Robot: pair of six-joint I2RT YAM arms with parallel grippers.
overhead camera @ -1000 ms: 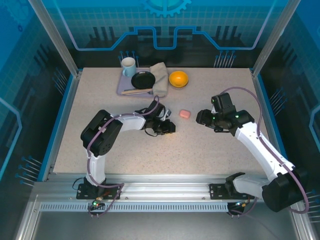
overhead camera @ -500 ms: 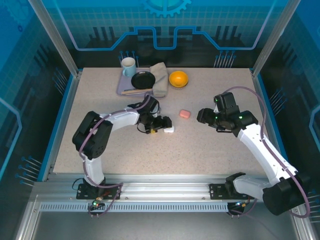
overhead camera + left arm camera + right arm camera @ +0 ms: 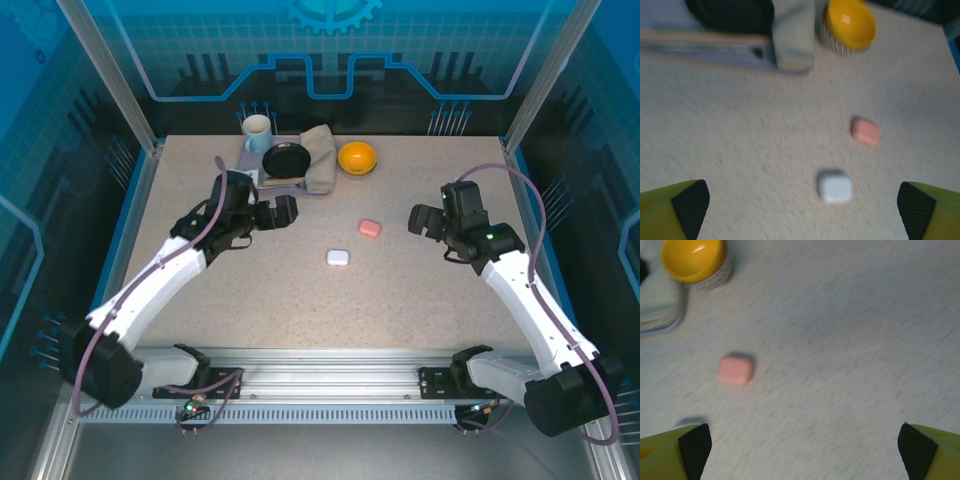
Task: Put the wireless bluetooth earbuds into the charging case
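Observation:
Two small rounded charging cases lie shut and apart on the speckled table: a white charging case [image 3: 339,257] [image 3: 834,186] and a salmon-pink charging case [image 3: 370,228] [image 3: 865,131] [image 3: 735,369]. The earbuds are hidden from view. My left gripper [image 3: 284,211] [image 3: 802,212] hangs open to the left of both cases, touching nothing. To the right of the pink case my right gripper [image 3: 419,220] [image 3: 802,455] is also open, with bare table between its fingers.
At the back of the table stands a lilac tray [image 3: 246,176] with a mug [image 3: 257,132], a black dish [image 3: 286,160] and a folded cloth [image 3: 320,158] [image 3: 794,30]. A yellow bowl [image 3: 357,157] [image 3: 850,22] [image 3: 692,259] sits beside it.
My left gripper has opened, let go of the white case and swung back to the left. The right gripper has opened wider and drawn slightly right.

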